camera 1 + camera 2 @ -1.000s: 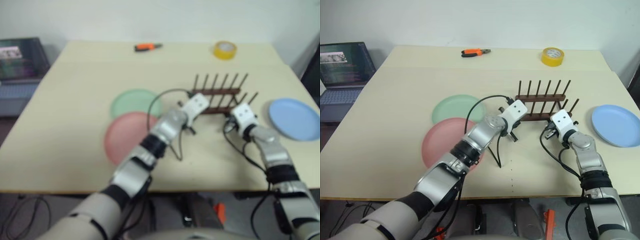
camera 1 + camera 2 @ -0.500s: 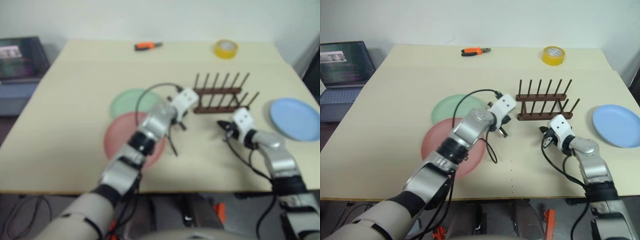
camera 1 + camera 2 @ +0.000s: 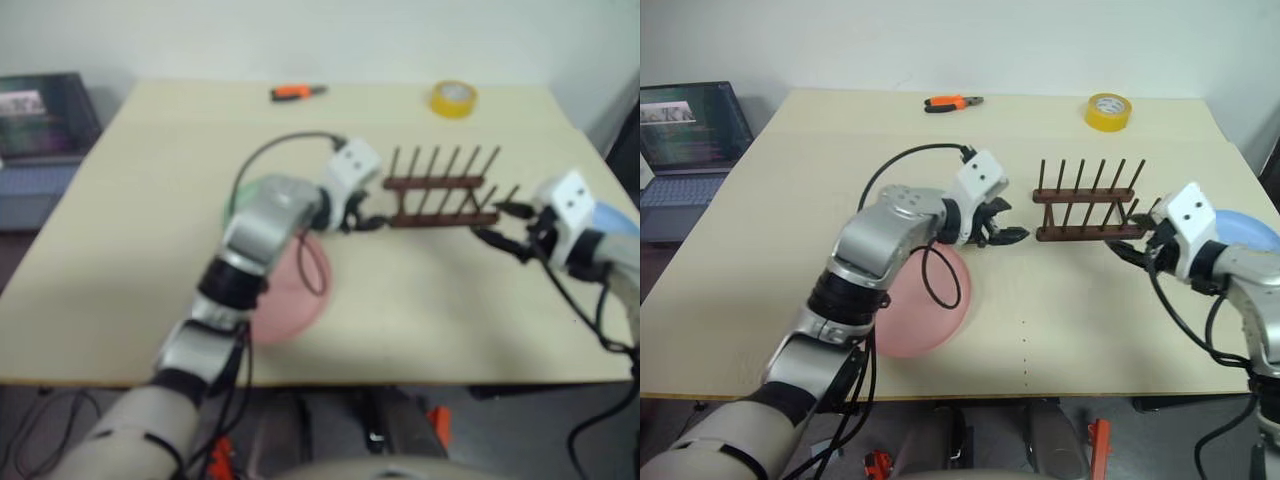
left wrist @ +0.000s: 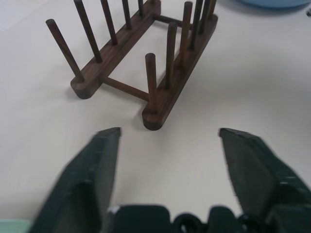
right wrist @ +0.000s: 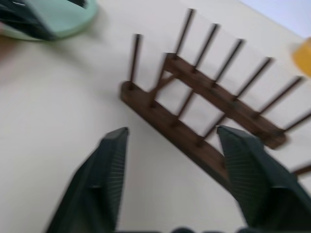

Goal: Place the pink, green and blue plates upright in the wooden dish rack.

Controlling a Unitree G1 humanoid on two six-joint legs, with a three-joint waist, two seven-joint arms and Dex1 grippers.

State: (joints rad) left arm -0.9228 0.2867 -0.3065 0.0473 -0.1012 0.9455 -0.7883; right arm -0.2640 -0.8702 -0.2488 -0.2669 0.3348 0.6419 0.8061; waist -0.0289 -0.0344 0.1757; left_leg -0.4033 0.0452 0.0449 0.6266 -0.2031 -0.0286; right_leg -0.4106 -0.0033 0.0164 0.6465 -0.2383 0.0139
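both grippers, left gripper (image 3: pixel 1008 236) and right gripper (image 3: pixel 1124 250), spread and empty flanking the wooden dish rack (image 3: pixel 1087 206); take the pink plate (image 3: pixel 925 312) by its rim first.

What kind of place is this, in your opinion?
Probably a lab or office workspace, not a kitchen: the dish rack stands on a plain table with pliers, a tape roll and a laptop nearby.
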